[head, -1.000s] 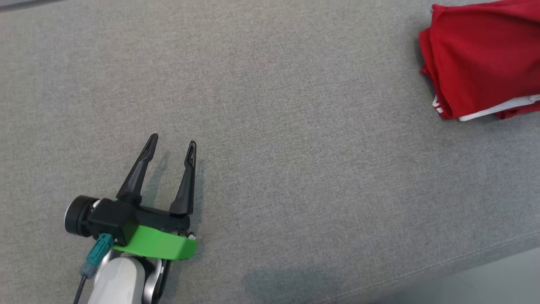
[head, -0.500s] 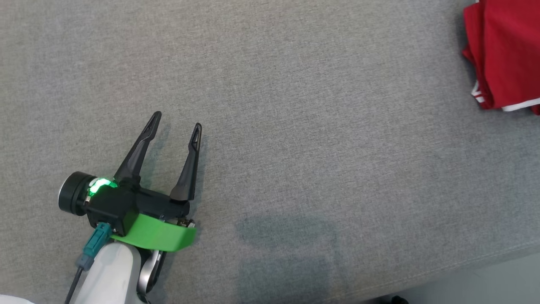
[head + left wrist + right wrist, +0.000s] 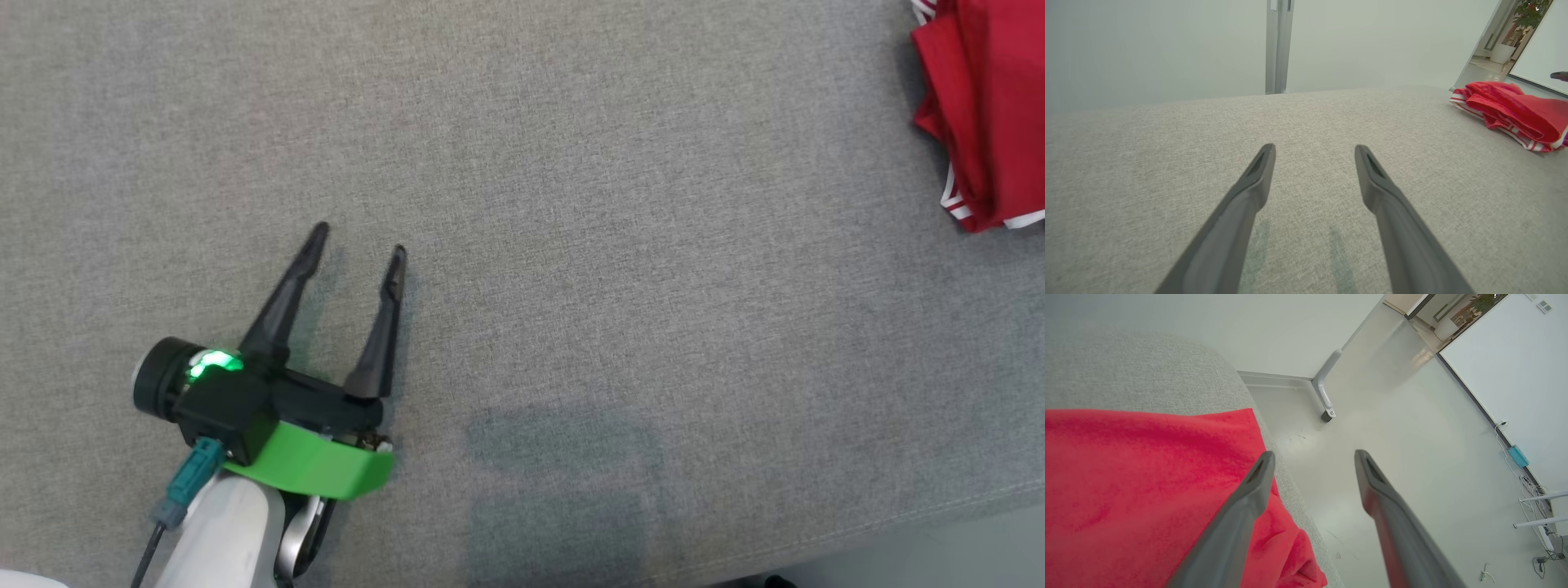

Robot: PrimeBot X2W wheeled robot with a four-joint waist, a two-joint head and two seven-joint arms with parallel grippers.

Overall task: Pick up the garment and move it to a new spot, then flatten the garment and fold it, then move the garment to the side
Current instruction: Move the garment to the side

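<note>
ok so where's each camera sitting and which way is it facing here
Head view: up high, looking down on the grey cushion; left pincer and pale forearm at lower left.
Left wrist view: low over the cushion, facing a wall; its own open fingers show.
Right wrist view: over the cushion's edge, looking down past the red garment to the floor; right pincer open.
Shared: all three catch the red garment.

No readable text, label, brand, number or sign on anything.
</note>
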